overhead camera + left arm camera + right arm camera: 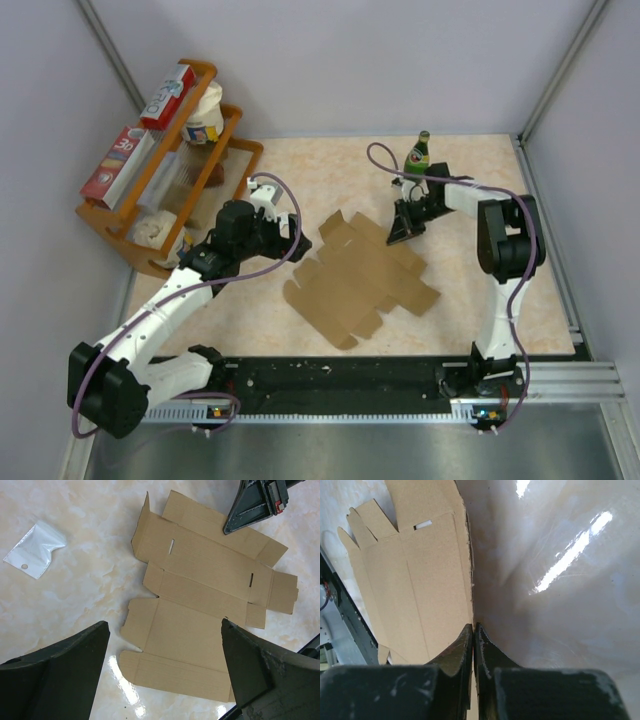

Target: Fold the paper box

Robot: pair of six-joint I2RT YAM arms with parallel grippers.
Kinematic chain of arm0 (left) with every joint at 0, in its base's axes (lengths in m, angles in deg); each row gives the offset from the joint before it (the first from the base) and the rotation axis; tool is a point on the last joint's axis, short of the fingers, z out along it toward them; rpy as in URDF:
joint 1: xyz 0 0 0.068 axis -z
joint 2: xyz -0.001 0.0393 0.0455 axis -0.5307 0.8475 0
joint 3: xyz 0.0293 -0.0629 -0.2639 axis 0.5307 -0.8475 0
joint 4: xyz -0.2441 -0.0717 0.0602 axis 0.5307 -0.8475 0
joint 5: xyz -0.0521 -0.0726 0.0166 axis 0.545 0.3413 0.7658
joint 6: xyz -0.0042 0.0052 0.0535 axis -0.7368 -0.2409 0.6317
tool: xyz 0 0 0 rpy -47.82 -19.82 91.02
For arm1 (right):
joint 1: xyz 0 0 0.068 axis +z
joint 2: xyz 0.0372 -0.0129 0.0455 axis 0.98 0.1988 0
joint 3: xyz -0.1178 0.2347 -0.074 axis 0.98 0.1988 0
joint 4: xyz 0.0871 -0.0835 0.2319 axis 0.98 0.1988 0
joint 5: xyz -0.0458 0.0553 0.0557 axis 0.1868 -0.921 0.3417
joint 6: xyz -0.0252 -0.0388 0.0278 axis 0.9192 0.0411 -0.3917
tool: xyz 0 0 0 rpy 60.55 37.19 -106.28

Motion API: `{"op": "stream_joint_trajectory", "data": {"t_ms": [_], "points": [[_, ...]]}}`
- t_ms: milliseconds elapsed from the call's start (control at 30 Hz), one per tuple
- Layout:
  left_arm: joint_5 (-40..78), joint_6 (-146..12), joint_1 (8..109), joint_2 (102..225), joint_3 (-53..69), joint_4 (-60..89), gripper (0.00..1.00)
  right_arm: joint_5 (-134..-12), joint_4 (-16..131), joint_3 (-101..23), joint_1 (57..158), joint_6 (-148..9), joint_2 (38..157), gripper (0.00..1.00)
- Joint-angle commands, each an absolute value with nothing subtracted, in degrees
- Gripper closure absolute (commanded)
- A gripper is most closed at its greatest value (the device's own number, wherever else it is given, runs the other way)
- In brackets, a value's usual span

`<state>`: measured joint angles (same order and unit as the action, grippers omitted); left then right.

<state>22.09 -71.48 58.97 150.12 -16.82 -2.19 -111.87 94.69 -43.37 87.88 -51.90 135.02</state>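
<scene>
The paper box (360,275) lies unfolded and flat in the middle of the table, plain brown with flaps and slots. It also shows in the left wrist view (200,580) and the right wrist view (415,580). My right gripper (402,228) is shut on the box's far right edge, with the cardboard edge running between its closed fingertips (474,627). It also shows in the left wrist view (250,510). My left gripper (290,242) is open and empty. It hovers above the box's left side (165,625), not touching it.
A green bottle (418,155) stands upright just behind my right gripper. An orange rack (230,110) at the back left holds red-and-white cartons (168,95) and jars. A small clear plastic bag (35,549) lies on the table left of the box.
</scene>
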Motion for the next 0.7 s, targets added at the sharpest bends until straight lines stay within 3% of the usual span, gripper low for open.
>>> {"op": "stream_joint_trajectory", "data": {"t_ms": [0, 233, 567, 667], "points": [[21.9, -71.1, 58.7, 148.5, -16.7, -1.2, 0.04, -108.7, 94.0, -45.6, 88.8, -50.6, 131.7, 1.00], [20.1, -72.7, 58.7, 148.3, -16.4, -1.2, 0.05, -102.4, 91.7, -43.0, 90.0, -52.1, 127.0, 1.00], [14.8, -72.6, 58.1, 149.4, -14.3, -0.3, 0.02, -83.1, 88.4, -36.4, 98.3, -52.7, 116.0, 1.00], [14.6, -73.9, 57.4, 151.1, -13.4, 1.5, 0.05, -75.6, 86.5, -34.4, 101.7, -53.6, 112.5, 1.00]]}}
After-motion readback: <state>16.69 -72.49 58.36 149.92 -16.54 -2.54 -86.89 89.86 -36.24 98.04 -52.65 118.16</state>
